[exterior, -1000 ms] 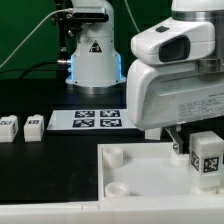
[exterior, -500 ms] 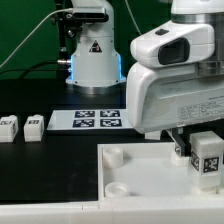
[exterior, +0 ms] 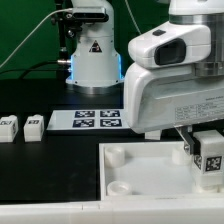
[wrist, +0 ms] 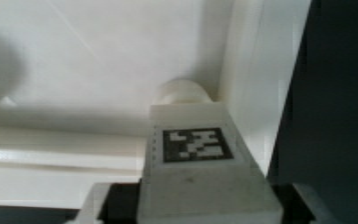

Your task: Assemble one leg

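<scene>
My gripper (exterior: 205, 150) is shut on a white leg (exterior: 210, 160) with a black-and-white tag on its face. It holds the leg upright over the right part of the large white tray-like piece (exterior: 135, 178), close to its near right corner. In the wrist view the leg (wrist: 197, 150) sits between my fingers (wrist: 114, 200), its tip by a round corner socket (wrist: 186, 93) of the white piece (wrist: 87, 110). Two more legs (exterior: 8, 125) (exterior: 33, 125) lie on the black table at the exterior view's left.
The marker board (exterior: 87, 119) lies flat behind the white piece. A white robot base with a blue glow (exterior: 92, 55) stands at the back. A raised round socket (exterior: 117, 156) shows on the near left corner of the white piece.
The gripper has shifted a little down and the leg slightly to the exterior view's right. The white tray-like piece has also shifted slightly right.
</scene>
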You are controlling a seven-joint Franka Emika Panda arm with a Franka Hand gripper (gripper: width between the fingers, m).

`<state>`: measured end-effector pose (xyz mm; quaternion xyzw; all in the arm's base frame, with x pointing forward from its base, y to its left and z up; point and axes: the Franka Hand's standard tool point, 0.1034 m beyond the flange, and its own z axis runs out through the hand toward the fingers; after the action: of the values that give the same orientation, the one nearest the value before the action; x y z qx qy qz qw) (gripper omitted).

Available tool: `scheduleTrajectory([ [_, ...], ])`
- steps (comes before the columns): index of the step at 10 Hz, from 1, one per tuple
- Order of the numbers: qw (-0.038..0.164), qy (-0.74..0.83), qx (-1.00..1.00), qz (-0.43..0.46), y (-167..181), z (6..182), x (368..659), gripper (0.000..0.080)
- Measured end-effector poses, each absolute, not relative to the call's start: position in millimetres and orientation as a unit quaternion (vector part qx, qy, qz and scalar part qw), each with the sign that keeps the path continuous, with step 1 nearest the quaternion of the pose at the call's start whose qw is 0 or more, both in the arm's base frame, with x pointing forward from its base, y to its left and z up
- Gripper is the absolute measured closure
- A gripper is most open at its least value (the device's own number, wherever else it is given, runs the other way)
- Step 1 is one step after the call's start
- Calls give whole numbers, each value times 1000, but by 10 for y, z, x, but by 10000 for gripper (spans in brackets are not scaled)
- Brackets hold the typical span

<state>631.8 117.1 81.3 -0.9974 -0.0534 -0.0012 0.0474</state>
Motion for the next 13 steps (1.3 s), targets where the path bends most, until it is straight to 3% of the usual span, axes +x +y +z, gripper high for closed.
scheduleTrajectory([
  [2,50,-42,-998,-10,1101,794,6352,503],
  [7,86,309,-947,13,1082,776,6328,505],
  [13,88,606,-790,38,1154,757,6305,505],
])
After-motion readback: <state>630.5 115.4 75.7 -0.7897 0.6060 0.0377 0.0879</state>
